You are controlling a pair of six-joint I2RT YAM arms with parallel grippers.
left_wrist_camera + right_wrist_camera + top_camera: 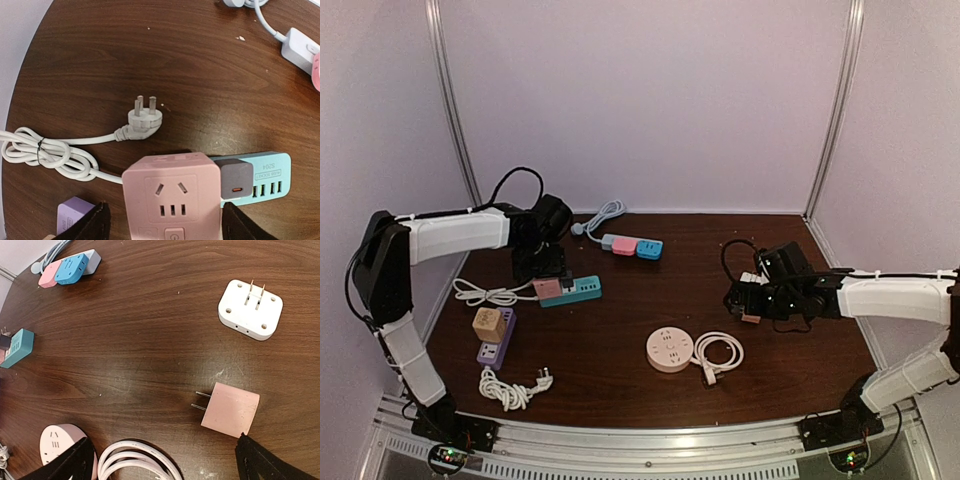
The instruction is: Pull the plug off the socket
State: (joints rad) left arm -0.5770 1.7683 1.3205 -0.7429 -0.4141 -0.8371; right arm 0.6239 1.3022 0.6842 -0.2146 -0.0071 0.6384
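Observation:
A pink cube plug (172, 197) sits plugged into the left end of a teal power strip (265, 177), with a grey charger (236, 179) plugged in beside it. My left gripper (165, 225) is open, one finger on each side of the pink cube, close to its sides. In the top view the left gripper (542, 265) hangs over the cube (548, 288) and strip (582, 289). My right gripper (165, 460) is open and empty above the table, near a loose pink adapter (230, 410); it shows in the top view (745, 300) at the right.
A loose white plug (144, 117) and coiled cable (45, 152) lie left of the strip. A purple strip (495, 340) with a tan cube sits nearer. A white adapter (250, 309), a round pink socket (670, 350) with white cable (720, 352), and a pink-blue strip (632, 246) lie around.

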